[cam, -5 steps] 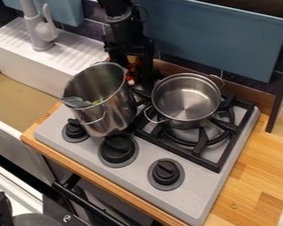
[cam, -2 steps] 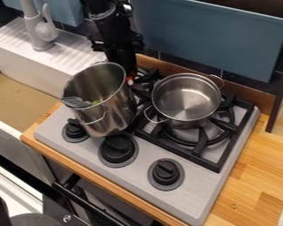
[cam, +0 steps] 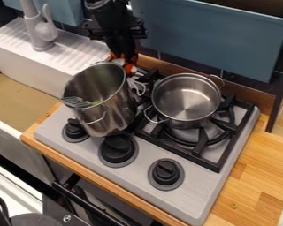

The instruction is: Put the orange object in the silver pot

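On the one stove [cam: 194, 194], which has three black knobs [cam: 166, 172], there stand two containers: one tall silver pot [cam: 112, 115], with one grey slotted utensil [cam: 78, 102] and something green [cam: 96, 102] inside, and one low silver pot [cam: 180, 122]. The one claw [cam: 124, 55] is pinching the one orange object [cam: 130, 68], with its white part [cam: 136, 86] hanging, just behind the tall pot.

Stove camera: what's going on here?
A black robot arm appears to have the orange-and-white object in its hand, behind the tall silver pot on the stove. The object isn't in that pot or in the shorter silver pot at picture right. A slotted tool and something green are in the tall one.
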Robot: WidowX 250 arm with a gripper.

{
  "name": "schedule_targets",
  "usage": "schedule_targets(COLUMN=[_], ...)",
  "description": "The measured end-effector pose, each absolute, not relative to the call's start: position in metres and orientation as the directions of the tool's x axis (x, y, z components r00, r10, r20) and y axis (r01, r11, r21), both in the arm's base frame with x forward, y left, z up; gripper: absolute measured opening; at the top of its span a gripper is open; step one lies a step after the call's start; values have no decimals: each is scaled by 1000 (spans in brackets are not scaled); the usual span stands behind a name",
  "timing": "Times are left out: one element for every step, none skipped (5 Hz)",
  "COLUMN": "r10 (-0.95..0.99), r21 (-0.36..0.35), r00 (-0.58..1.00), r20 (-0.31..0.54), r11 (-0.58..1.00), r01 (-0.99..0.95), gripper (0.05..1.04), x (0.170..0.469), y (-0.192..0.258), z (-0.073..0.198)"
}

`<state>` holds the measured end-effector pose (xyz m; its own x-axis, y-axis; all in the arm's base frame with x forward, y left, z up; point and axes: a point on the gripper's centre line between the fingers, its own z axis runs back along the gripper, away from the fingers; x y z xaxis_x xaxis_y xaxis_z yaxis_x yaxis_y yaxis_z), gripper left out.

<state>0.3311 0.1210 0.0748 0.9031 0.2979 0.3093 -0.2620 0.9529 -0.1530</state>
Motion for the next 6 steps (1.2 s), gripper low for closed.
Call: schedule_targets(r10=[329, 350, 352, 347, 369, 349], r21=[-169, -178, -192, -228, -228, -235], r00=[882, 885, 891, 906, 898, 903], r20=[338, 307, 286, 242, 240, 250], r11=[943, 935, 932, 928, 920, 927], r01=[-287, -308, -306, -294, -318, -293], gripper=[99, 99, 99, 99, 99, 99], x=[332, 322, 322, 322, 332, 335], y=[113, 96, 76, 49, 27, 14], z=[95, 103, 102, 102, 104, 100])
